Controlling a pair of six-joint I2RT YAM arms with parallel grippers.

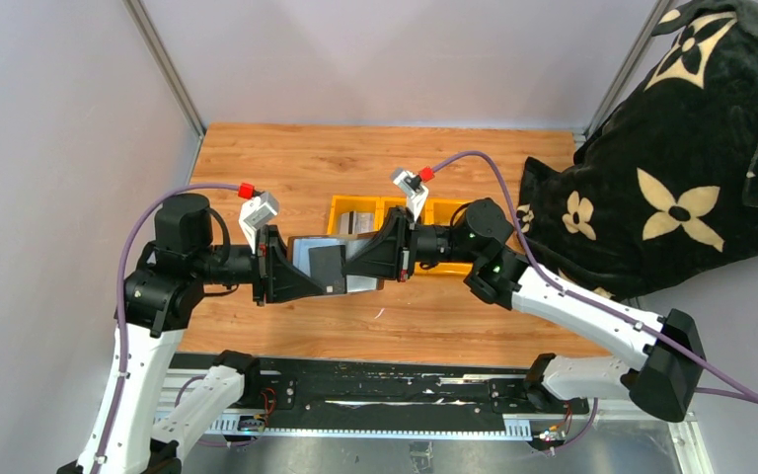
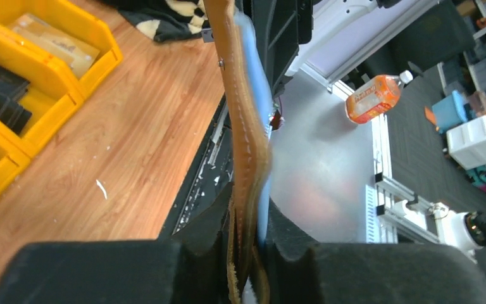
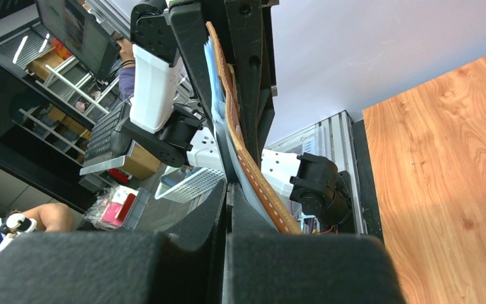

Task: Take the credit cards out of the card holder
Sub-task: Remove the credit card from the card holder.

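The card holder [image 1: 306, 252] hangs open in the air between the two arms, brown outside [image 2: 243, 126] and silvery-grey inside. My left gripper [image 1: 294, 272] is shut on its left edge, and the brown leather stands clamped between the pads [image 2: 250, 221]. A black credit card [image 1: 328, 267] lies against the grey inside. My right gripper [image 1: 353, 269] meets the holder from the right with its pads pressed together [image 3: 229, 202]. A thin pale card edge runs into the slit between them, while the brown stitched edge [image 3: 253, 177] passes beside the right finger.
A yellow three-compartment bin [image 1: 341, 202] stands just behind the grippers, with dark and tan flat pieces in its compartments [image 2: 38, 82]. A black blanket with cream flowers [image 1: 671, 148] is heaped at the right. The black base rail [image 1: 385, 380] runs along the near table edge.
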